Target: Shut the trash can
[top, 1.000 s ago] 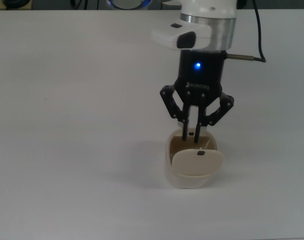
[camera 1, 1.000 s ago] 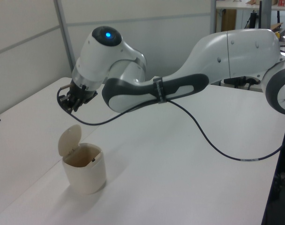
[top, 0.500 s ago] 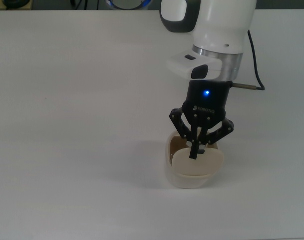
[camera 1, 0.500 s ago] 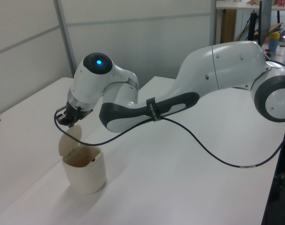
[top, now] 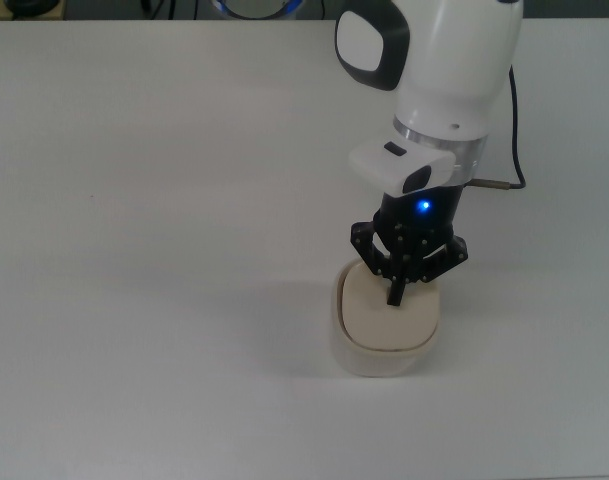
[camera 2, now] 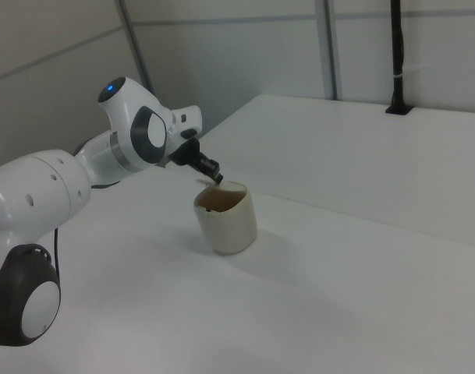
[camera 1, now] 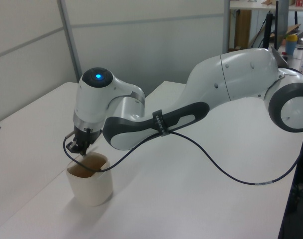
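Fingertips of my hand (top: 394, 297) are pinched together into one black point, holding nothing, and that point presses down on the lid (top: 389, 318) of the trash can (top: 384, 355). In the top view the lid is still tilted up over the opening, covering almost all of it, with the hand sitting on its far edge. The left view shows the lid (camera 1: 94, 160) not fully seated: it tilts up from the mouth and a wide area of the brown interior is visible across most of the opening. The right view agrees, with a wide open mouth showing the brown interior of the trash can (camera 2: 228, 219).

The trash can stands upright on the white table (top: 164, 200), toward the near edge in the top view and slightly to the top view's right of centre. My arm (camera 1: 156, 119) reaches in from the far side, the wrist directly above the bin, a blue light lit on it. A black cable (camera 1: 226, 162) trails off the arm and hangs above the table.
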Motion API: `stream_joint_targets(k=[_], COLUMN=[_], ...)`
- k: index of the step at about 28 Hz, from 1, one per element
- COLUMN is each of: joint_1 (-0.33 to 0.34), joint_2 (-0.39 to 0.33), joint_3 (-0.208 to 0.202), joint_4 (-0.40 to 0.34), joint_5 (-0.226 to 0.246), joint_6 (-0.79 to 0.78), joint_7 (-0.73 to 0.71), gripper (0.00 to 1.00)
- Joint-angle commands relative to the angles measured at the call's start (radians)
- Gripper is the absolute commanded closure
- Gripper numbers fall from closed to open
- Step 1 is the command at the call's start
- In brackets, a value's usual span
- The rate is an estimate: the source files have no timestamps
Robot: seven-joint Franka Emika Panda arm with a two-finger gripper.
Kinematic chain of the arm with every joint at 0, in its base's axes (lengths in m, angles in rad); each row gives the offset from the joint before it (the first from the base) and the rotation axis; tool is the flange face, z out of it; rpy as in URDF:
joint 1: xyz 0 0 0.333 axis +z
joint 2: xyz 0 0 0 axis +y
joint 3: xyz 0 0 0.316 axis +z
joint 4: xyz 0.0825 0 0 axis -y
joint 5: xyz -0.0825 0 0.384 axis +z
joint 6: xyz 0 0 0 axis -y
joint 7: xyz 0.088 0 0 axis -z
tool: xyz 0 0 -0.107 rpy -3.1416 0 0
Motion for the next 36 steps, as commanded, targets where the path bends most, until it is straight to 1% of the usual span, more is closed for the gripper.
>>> stream_joint_targets(k=[1,5,12,17,20,21,25,26,31,32,35,36], joint_1=[0.000,0.000,-0.009,-0.011,-0.012,-0.014,-0.022,-0.037,-0.069,-0.074,-0.086,-0.094], joint_2=[-0.014,-0.018,-0.014,-0.018,-0.030,-0.053,-0.108,-0.140,-0.214,-0.234,-0.255,-0.263], joint_3=[0.002,0.002,-0.001,-0.001,-0.001,-0.004,-0.010,-0.010,-0.009,-0.009,-0.009,-0.009], joint_4=[-0.039,-0.066,-0.118,-0.119,-0.110,-0.109,-0.090,-0.087,-0.089,-0.090,-0.090,-0.090], joint_5=[0.061,0.070,0.072,0.072,0.080,0.105,0.181,0.213,0.261,0.273,0.308,0.323], joint_6=[-0.060,-0.082,-0.080,-0.080,-0.080,-0.080,-0.083,-0.088,-0.184,-0.236,-0.333,-0.367], joint_7=[-0.082,-0.090,-0.112,-0.104,-0.096,-0.090,-0.090,-0.092,-0.116,-0.156,-0.237,-0.268], gripper=[1.00,1.00,1.00,1.00,1.00,1.00,1.00,1.00,1.00,1.00,1.00,0.98])
